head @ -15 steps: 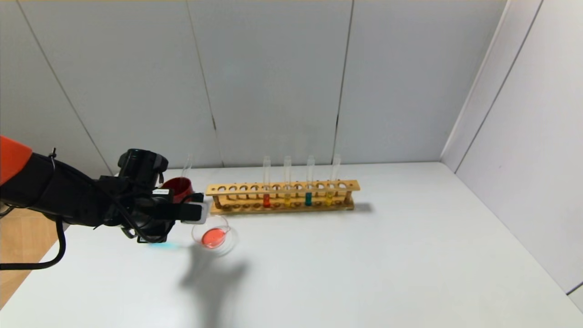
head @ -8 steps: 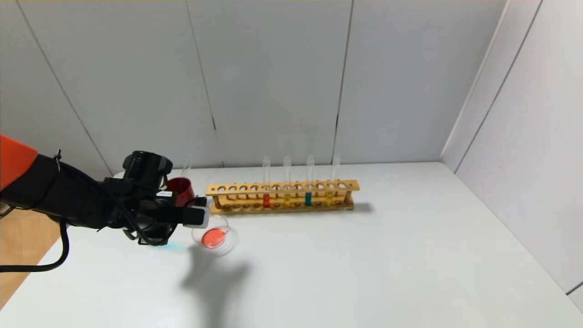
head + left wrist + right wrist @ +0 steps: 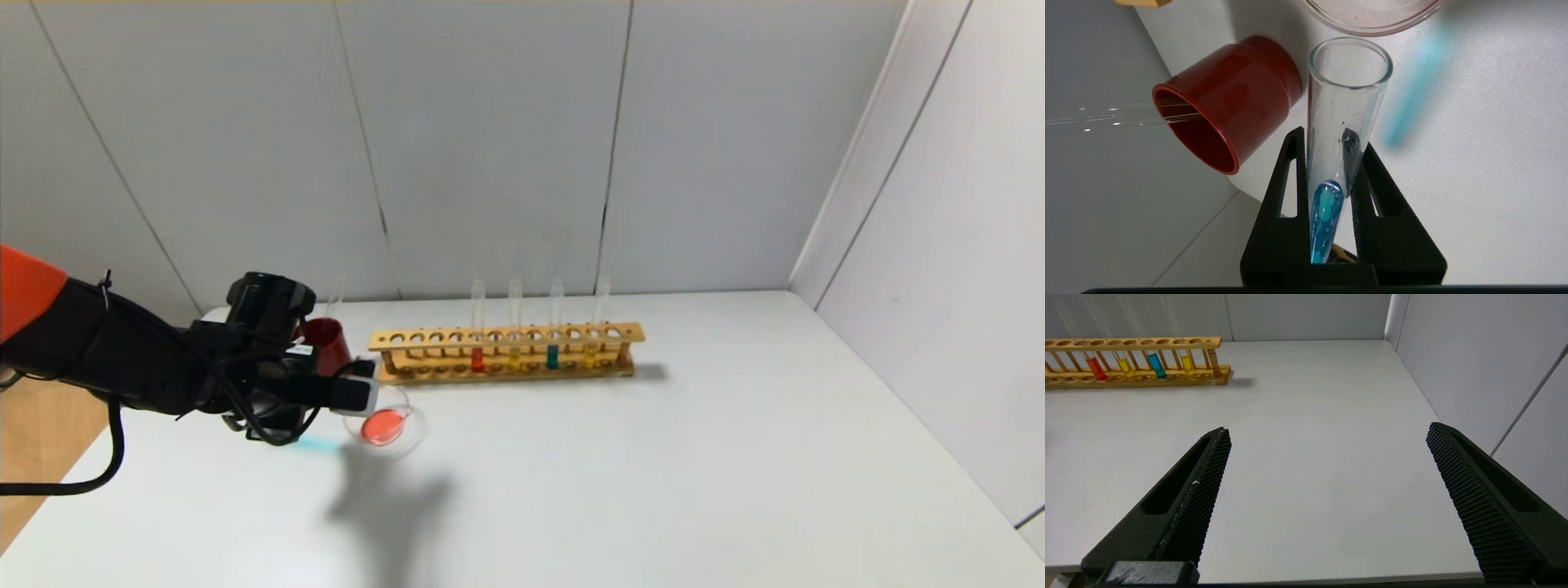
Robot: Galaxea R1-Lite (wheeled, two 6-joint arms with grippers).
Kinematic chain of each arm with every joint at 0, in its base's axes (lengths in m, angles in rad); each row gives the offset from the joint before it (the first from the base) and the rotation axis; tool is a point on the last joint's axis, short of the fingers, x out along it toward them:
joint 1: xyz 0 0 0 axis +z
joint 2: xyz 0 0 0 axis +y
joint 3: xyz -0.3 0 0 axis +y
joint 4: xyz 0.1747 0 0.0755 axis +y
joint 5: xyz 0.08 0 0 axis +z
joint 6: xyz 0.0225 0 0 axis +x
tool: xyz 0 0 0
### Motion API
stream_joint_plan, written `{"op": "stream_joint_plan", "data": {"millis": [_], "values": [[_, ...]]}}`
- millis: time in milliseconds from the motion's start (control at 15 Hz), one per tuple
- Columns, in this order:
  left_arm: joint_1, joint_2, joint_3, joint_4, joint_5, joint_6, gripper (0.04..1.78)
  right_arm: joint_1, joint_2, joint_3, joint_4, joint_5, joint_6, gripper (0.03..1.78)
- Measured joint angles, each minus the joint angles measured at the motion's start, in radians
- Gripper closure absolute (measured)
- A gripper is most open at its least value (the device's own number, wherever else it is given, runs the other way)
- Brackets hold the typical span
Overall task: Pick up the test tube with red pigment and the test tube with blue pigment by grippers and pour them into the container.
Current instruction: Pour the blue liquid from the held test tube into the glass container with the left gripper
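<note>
My left gripper is shut on the test tube with blue pigment, which lies nearly level with its open mouth just short of the container's rim. The blue liquid sits low between the fingers. The container, a low clear dish, holds a pool of red liquid. In the wooden rack stand a test tube with red pigment and another blue one. My right gripper hangs open over bare table near the front edge, out of the head view.
A dark red cup with an empty glass tube leaning in it stands just behind the dish. Two yellow-liquid tubes share the rack. A teal glow falls on the table under my left gripper. Walls close the back and right.
My left gripper has shifted very slightly right with the blue tube, closer to the dish. Its grip is unchanged.
</note>
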State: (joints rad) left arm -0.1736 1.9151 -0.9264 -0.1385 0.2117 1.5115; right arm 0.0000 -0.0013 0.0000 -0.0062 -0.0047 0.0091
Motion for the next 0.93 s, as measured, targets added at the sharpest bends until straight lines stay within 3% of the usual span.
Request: {"op": "stream_joint_plan", "data": {"millis": [933], "values": [[-0.024, 0.066, -0.011, -0.068, 0.035, 0.04, 1.48, 0.0, 0.0, 0.0, -0.001, 0.0, 0.0, 0.06]]}}
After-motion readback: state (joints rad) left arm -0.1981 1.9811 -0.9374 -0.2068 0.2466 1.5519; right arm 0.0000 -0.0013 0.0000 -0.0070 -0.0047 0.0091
